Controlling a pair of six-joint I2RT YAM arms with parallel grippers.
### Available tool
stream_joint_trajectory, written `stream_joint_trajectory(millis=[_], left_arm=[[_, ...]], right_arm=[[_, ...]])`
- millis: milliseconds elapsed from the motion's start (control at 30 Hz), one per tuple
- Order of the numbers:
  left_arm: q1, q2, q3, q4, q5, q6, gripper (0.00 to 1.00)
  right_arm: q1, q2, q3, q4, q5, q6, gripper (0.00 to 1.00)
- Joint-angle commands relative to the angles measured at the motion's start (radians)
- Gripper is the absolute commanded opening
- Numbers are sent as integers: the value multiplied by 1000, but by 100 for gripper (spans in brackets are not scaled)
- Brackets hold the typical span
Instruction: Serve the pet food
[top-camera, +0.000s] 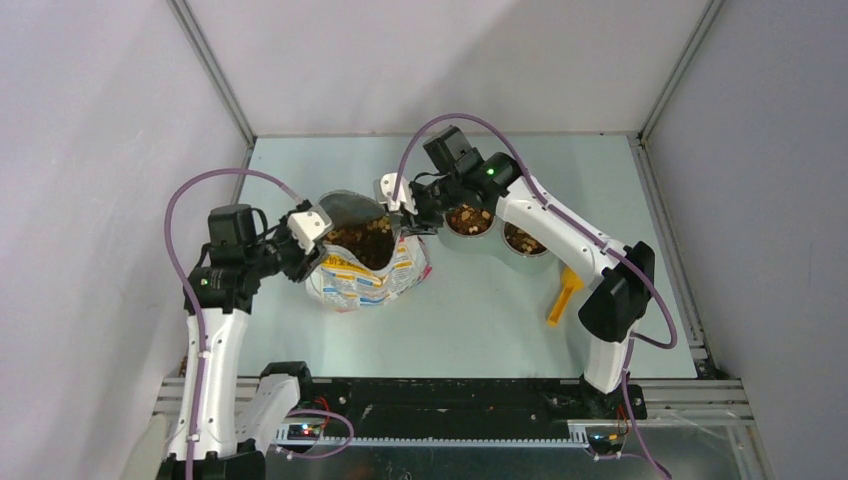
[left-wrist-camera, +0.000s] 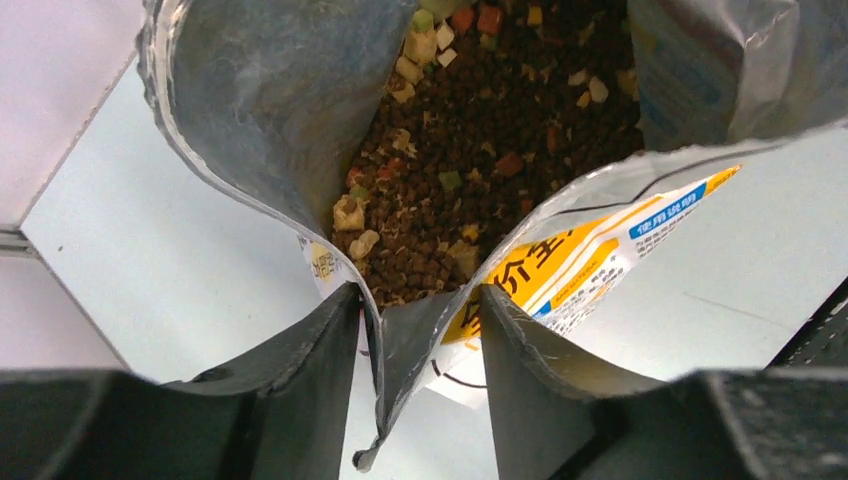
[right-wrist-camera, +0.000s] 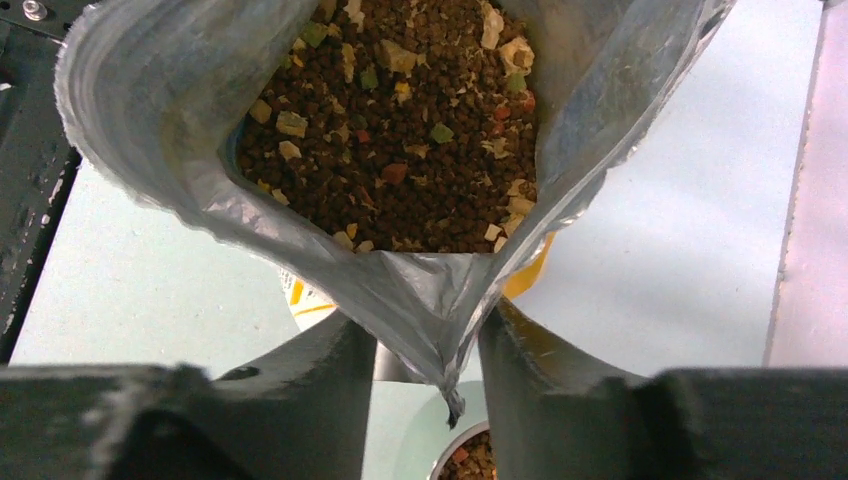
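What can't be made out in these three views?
Top external: the right arm covers part of the right-hand round metal bowl and part of the yellow plastic scoop.
Top external: print on the white printed foil bag is too small to read.
Both wrist views: foil walls hide how deep the small brown kibble goes.
Right wrist: the jaws and bottom edge cut off a metal bowl.

Pale green table (top-camera: 480, 330) — white walls (top-camera: 430, 60), perhaps fabric

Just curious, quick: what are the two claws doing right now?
Left gripper: closing on the foil bag rim.
Right gripper: closing on the bag's opposite rim.
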Motion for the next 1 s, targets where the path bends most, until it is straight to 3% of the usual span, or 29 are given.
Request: stream_joint_trajectory(millis=[0,167,233,433,633,867,967], left_arm=[[-11,-8,32,-27,-56,89,47],[-10,14,62,-75,-81,187,8],[-10,13,72,-111,-116,259,1],[119,27,144,-142,-92,349,0],[224,144,311,-332,18,427,0],[226,202,383,-484,181,437,0],[170,207,373,-489,193,420,0]], right_arm=[[7,2,42,36,25,-8,35],[-12,-10,49,15,32,2,3],[-40,-28,48,-2,3,16,0],[-170,-121,20,-22,-120,106,0],[-288,-186,-24,-27,-186,162,0],[-320,-261,-98,-32,-199,238,0],[-314,-307,-171,-54,-191,223,0]])
